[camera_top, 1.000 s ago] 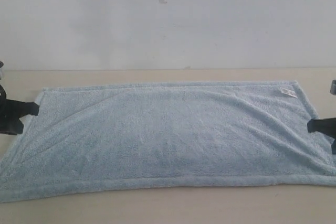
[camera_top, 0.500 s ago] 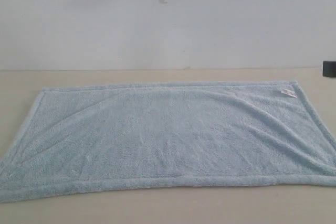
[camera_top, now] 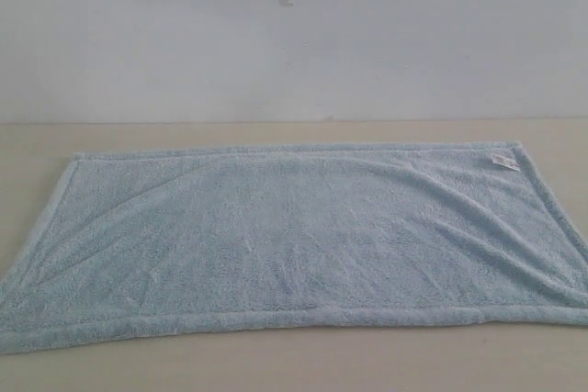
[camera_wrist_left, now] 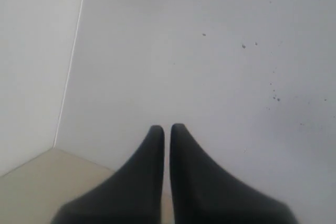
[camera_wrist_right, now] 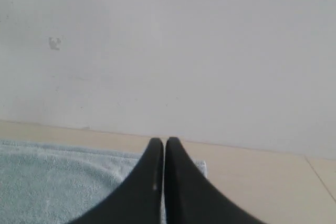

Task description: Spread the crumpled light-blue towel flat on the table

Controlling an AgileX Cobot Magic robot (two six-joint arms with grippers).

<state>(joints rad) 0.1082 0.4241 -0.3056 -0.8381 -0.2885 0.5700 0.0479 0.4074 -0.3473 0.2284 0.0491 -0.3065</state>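
Backed away from both short ends of the towel (camera_top: 294,236) since a second ago, and now out of the exterior view entirely. Holds the left hand (camera_wrist_left: 167,127) clenched on nothing, aimed at the wall (camera_wrist_left: 210,51), with only a corner of the table (camera_wrist_left: 31,182) beneath its tips. Holds the right hand (camera_wrist_right: 164,140) pinched empty too, raised, with the towel just below and ahead of it. Leaves the towel open and nearly flat on the table, tag (camera_top: 504,162) showing, faint ripples only; probably parked high because spreading looks done.
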